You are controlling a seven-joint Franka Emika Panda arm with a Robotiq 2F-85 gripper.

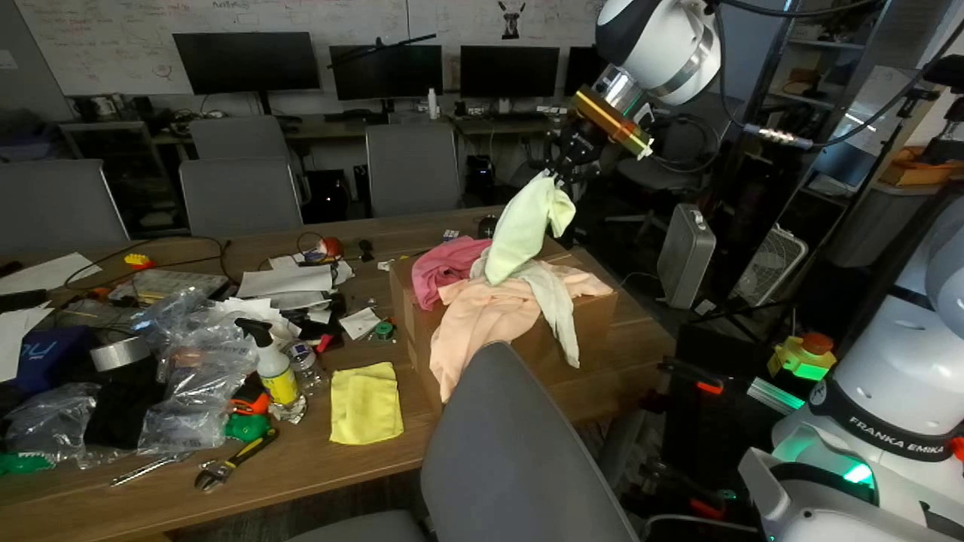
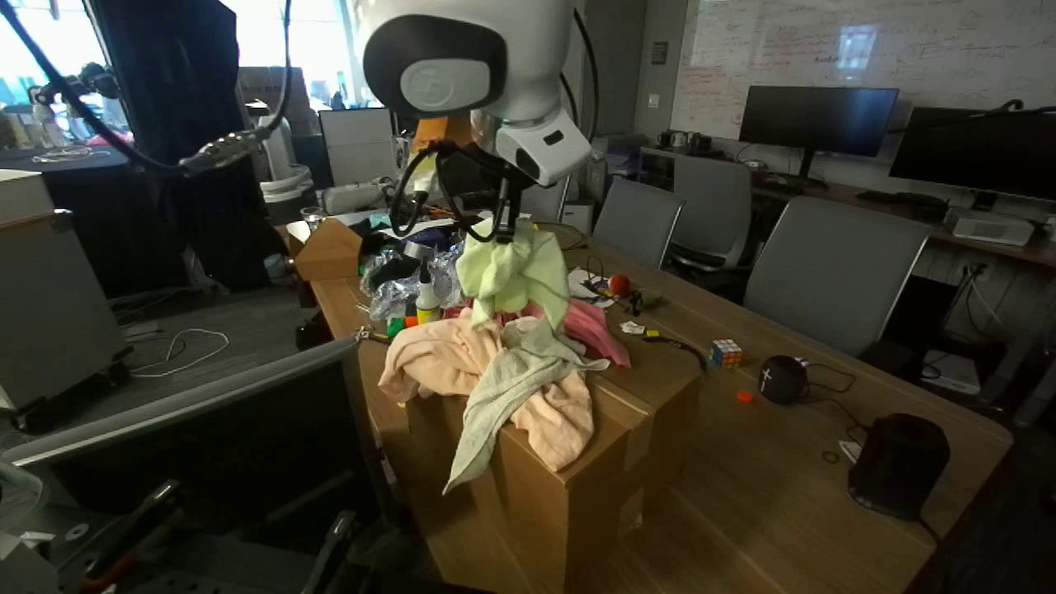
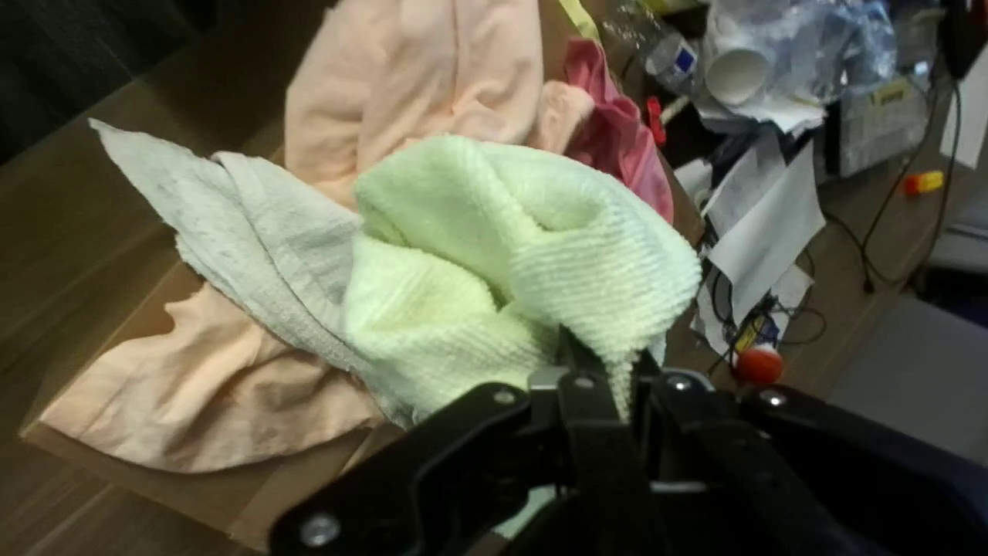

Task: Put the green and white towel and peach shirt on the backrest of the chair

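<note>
In an exterior view, a gripper (image 1: 556, 175) hangs over a cardboard box (image 1: 416, 331) on a wooden table (image 1: 301, 461), its jaws clamped on the top of a pale green towel (image 1: 520, 226). Below, a peach shirt (image 1: 482, 316) lies across the box and drapes down its near side, with a grayish-white cloth (image 1: 557, 305) over it and a pink cloth (image 1: 444, 269) to the left. Whether the towel's drooping lower end touches these is hard to tell. Nearest stands a gray chair (image 1: 520, 452), its backrest (image 1: 501, 406) rising in front of the shirt's hanging end. Left of the box, a yellow cloth (image 1: 367, 404) lies flat beside a spray bottle (image 1: 275, 369).
</note>
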